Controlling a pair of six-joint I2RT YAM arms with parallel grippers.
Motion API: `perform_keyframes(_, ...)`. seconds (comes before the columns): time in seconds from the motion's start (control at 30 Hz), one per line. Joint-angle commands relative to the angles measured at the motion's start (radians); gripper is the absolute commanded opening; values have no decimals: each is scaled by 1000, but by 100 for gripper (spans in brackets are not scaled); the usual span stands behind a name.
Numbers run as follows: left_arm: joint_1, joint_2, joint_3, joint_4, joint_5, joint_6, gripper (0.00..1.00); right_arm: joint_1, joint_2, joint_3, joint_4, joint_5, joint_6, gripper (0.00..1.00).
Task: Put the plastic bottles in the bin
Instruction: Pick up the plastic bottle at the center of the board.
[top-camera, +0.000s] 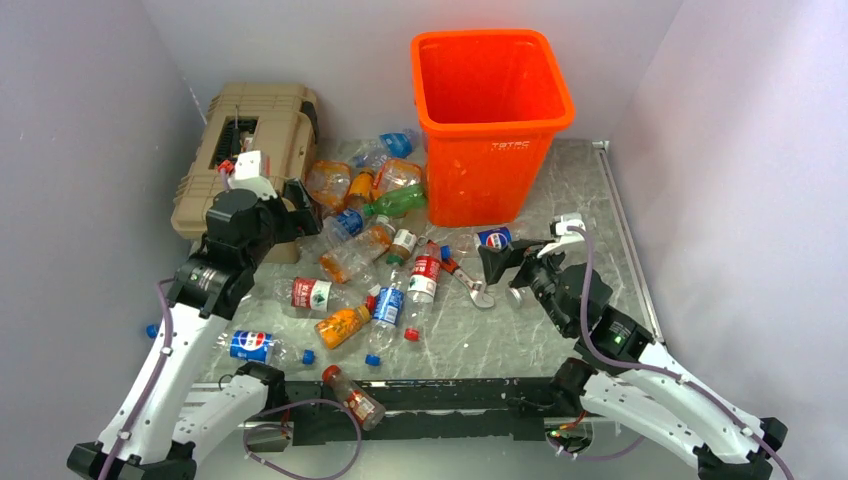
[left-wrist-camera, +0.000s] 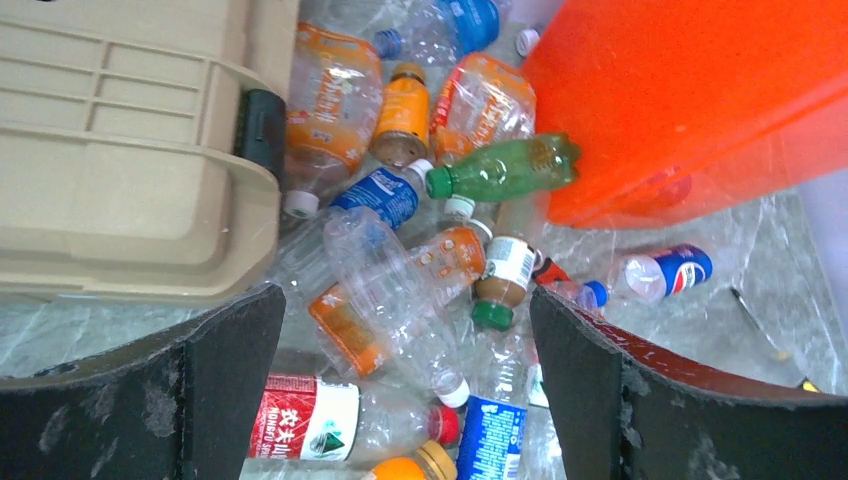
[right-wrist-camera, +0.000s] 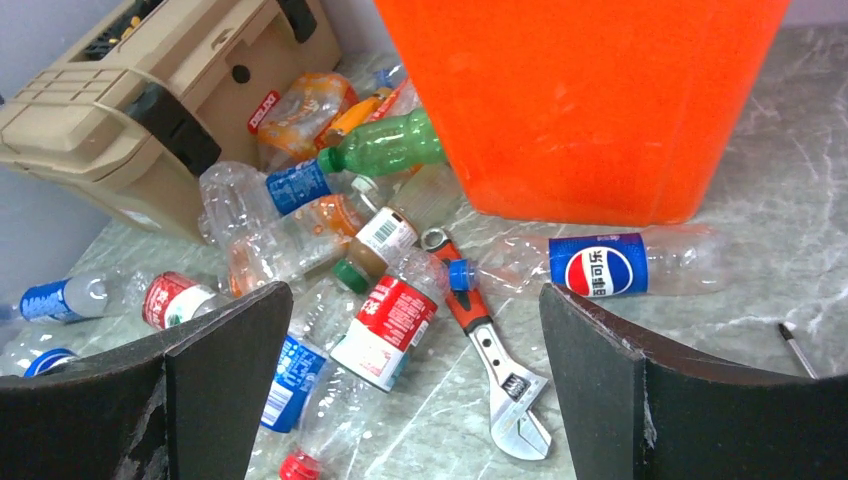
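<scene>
The bin (top-camera: 492, 120) stands upright at the upper middle of the top view, on the far part of the grey marbled tabletop (top-camera: 560, 330). The part of its inside that shows is plain orange wall. The tan toolbox (top-camera: 250, 140) lies at the upper left against the wall. A dark recess in its top holds small items too small to tell.

The plastic bottles (top-camera: 370, 230) lie on the tabletop, most of them heaped between the toolbox and the bin and spilling toward the middle of the frame. A green bottle (top-camera: 400, 202) lies on its side with its base touching or just short of the bin's lower left corner. A blue-labelled cola bottle (right-wrist-camera: 600, 265) lies just in front of the bin wall, beside a red-handled wrench (right-wrist-camera: 495, 350). Another blue-labelled bottle (top-camera: 255, 345) lies at the lower left. A brown-tinted one (top-camera: 352, 395) rests near the bottom edge, by the arm bases.

The left gripper (left-wrist-camera: 405, 310) hangs over the heap near the toolbox, its fingers spread wide apart and holding nothing. The right gripper (right-wrist-camera: 415, 295) hangs over the wrench and the cola bottle, its fingers likewise wide apart and empty.
</scene>
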Motion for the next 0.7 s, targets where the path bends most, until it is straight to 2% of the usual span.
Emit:
perform_keyframes(0.0, -3, -7, -6, 64, 126, 73, 99, 2, -20, -18, 96, -50, -1, 100)
perform_keyframes(0.1, -4, -49, -50, 131, 232, 94, 99, 2, 3, 9, 54, -26, 12, 100)
perform_keyframes(0.2, -5, -72, -70, 162, 278, 99, 99, 2, 37, 32, 5, 17, 3, 100)
perform_keyframes(0.3, -4, -63, -66, 158, 273, 95, 99, 2, 52, 26, -1, 53, 20, 100)
perform_keyframes(0.43, -4, -30, -50, 139, 276, 86, 99, 2, 32, -35, 84, 53, 80, 100)
perform_keyframes(0.5, -4, -19, -48, 143, 295, 78, 99, 2, 20, -56, 96, -3, 114, 100)
perform_keyframes(0.57, -4, -13, -62, 168, 288, 54, 99, 2, 16, -64, 84, -58, 124, 100)
perform_keyframes(0.67, -4, -31, -126, 247, 264, 24, 99, 2, 53, -48, 4, -41, 144, 100)
